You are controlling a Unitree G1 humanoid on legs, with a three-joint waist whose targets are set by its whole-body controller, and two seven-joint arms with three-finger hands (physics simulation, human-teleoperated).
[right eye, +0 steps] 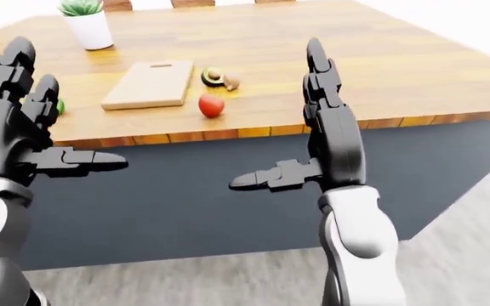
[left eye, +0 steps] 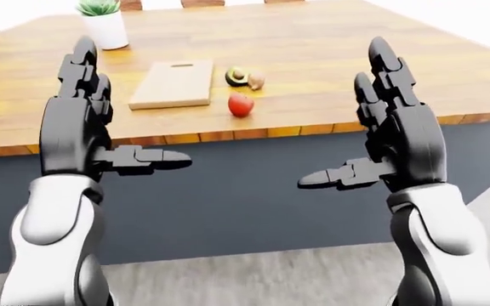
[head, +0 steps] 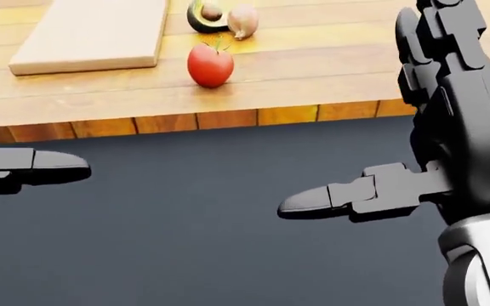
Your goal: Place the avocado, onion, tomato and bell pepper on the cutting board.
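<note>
Both hands, left hand (left eye: 79, 121) and right hand (left eye: 394, 137), spread empty; only the right-eye view shows the bell pepper (right eye: 59, 106).

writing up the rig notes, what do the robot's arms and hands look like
Both arms have smooth, rounded white shells on the forearms. The left hand and right hand are matte black: a bulky curved palm housing with three blocky, segmented fingers ending in rounded tips. No cables, markings or sleeves show.

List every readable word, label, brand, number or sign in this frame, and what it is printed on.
None: no lettering shows anywhere. The cutting board, the plant pot, the tomato, avocado and onion, the wooden counter, and the left hand and right hand are all plain and unmarked.
</note>
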